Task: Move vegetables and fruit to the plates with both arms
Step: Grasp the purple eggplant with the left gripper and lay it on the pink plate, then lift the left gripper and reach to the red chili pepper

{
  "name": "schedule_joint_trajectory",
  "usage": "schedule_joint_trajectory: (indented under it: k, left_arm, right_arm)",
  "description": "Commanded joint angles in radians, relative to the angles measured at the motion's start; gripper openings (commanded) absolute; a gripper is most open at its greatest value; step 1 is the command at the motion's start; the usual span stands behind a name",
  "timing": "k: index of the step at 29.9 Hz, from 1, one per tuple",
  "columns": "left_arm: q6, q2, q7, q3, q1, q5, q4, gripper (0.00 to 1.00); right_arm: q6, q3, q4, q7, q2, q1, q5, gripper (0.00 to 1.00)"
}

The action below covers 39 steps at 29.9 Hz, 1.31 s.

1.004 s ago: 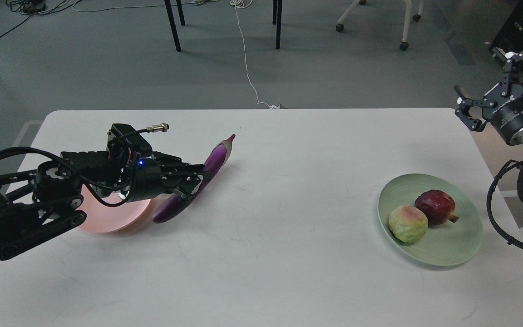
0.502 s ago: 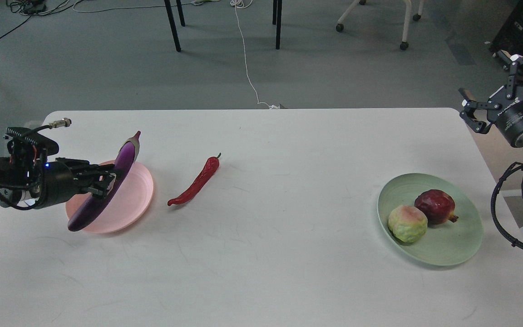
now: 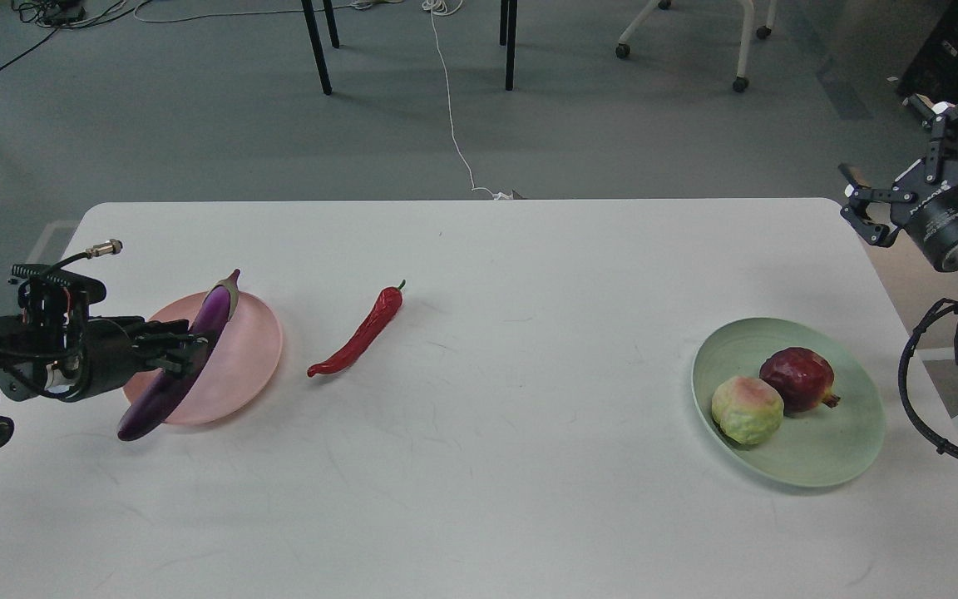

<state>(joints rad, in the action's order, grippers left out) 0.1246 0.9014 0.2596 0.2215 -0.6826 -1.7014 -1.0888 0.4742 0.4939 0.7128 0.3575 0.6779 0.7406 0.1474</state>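
The left tool point(image 3: 184, 349) reaches in low and level from the left, clamped on the eggplant point(image 3: 182, 362), which slants over the pink plate point(image 3: 250, 358). The chili point(image 3: 358, 334) lies on the bench point(image 3: 512, 466) just beside it. Both fruits sit on the green plate point(image 3: 828, 453). Farther back, the right tool point(image 3: 903, 170) hangs raised off the bench's far right corner, prongs spread.

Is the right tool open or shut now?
Open. The right tool shows its two fingers spread apart with nothing between them, raised beyond the table edge.
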Motion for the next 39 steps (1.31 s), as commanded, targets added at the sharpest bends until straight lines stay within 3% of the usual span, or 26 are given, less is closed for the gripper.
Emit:
schedule_joint_trajectory:
  k: [1,10,14,25,30,34,39]
  left_arm:
    - [0.0,0.004,0.006,0.004,-0.011,0.0,0.006,0.53]
    - [0.009,-0.007,0.003,0.003,-0.175,0.002,-0.016,0.57]
    - [0.01,-0.1,-0.006,-0.007,-0.236,-0.012,-0.03,0.57]
    - [0.018,-0.331,-0.014,-0.108,-0.233,-0.207,-0.019,0.52]
    - [0.016,-0.357,-0.037,-0.186,-0.227,-0.207,-0.005,0.49]
    - [0.016,-0.369,-0.065,-0.191,-0.226,-0.208,0.021,0.49]
    - [0.018,-0.368,-0.069,-0.192,-0.221,-0.208,0.023,0.48]
  right_arm:
    - [0.0,0.002,-0.001,0.001,0.0,-0.009,0.0,0.99]
    - [0.0,0.002,-0.001,0.001,0.0,-0.024,0.0,0.99]
    - [0.0,0.002,0.0,0.001,0.0,-0.024,0.0,0.99]
    - [-0.002,0.003,-0.001,0.001,0.002,-0.006,-0.003,0.99]
    - [0.0,0.002,-0.001,0.001,0.002,-0.001,-0.005,0.99]
    - [0.0,0.002,-0.001,0.001,0.002,-0.003,-0.005,0.99]
    - [0.0,0.0,-0.001,0.001,0.002,-0.003,-0.008,0.99]
